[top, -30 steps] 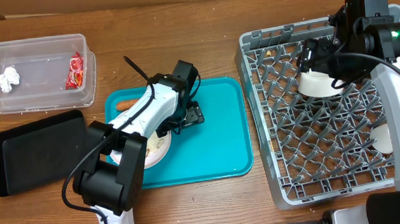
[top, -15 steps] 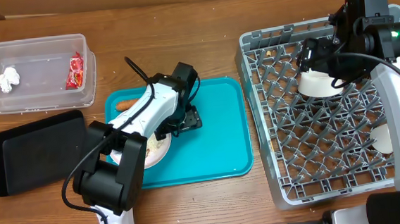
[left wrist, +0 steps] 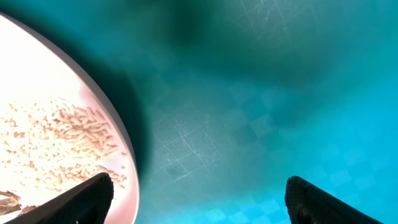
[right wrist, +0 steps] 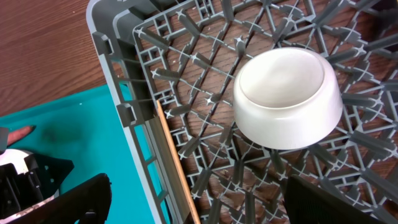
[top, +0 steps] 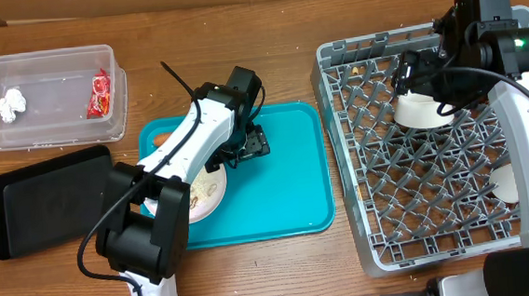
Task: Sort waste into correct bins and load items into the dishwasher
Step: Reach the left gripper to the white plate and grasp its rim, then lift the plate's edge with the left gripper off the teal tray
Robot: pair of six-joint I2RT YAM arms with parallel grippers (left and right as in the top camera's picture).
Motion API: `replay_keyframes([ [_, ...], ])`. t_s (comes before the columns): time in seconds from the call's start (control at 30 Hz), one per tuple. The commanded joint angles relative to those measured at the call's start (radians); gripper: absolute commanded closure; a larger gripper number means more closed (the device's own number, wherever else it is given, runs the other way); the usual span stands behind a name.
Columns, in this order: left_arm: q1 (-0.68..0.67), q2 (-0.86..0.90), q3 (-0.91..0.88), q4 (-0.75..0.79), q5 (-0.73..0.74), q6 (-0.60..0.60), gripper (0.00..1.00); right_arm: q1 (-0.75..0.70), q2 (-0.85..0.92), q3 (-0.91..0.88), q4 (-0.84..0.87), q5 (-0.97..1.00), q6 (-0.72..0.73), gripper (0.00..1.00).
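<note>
The left gripper and right gripper are gaping empty. The left is hovering beside the glossy round white plate of rice crumbs. It is probably stiff, slick and breakable, so pinching its rim looks safest.

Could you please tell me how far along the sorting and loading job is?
Done: the paper ball and red wrapper lie in the clear tub, and one bowl sits upside down in the dish rack. In hand: nothing; the left gripper and right gripper are open, the left by the plate. Left: that plate, rice on it, sits on the teal tray.
</note>
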Motion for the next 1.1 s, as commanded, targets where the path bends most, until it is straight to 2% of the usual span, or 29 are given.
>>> replay_keyframes([
  [0.0,0.005,0.014,-0.012,0.0,-0.009,0.018,0.09,0.008,0.003,0.006,0.003,-0.005,-0.001,0.09],
  [0.73,0.003,0.018,-0.1,0.084,0.053,0.019,0.08,0.008,0.003,0.006,0.004,0.005,-0.001,0.09],
  [1.07,0.003,0.018,-0.101,0.065,-0.022,0.02,0.13,0.008,0.003,0.006,0.003,0.005,0.0,0.09],
])
